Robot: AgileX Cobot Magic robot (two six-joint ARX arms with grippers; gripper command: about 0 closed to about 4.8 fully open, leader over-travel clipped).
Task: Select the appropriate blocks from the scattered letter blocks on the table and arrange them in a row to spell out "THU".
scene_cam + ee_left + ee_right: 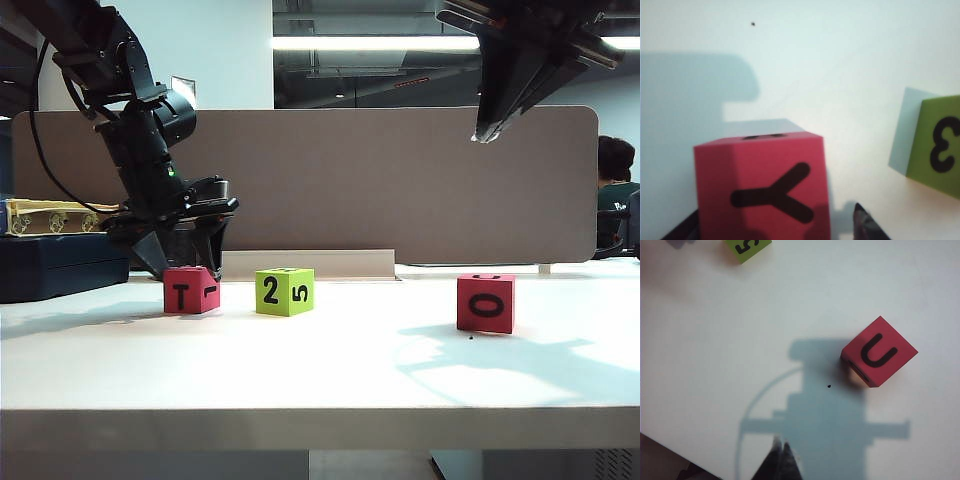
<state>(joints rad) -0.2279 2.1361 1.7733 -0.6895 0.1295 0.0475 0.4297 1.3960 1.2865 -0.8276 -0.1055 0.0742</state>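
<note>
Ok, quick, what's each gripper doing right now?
Left gripper: open around the T block, down at the table.
Right gripper: shut, empty, raised above the table.

Two red blocks (190,291) (486,302), lime-green block (284,291), white table (320,370).

Left claw (775,225) fingertips and green block (935,145) cut off by frame edges

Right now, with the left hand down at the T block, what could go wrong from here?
1. The left hand stands open around the red T block, which sits flat; closing might still pinch it askew.
2. The green block sits close beside it, so a sideways move could knock it.
3. The right hand hangs shut high above the U block.
</note>
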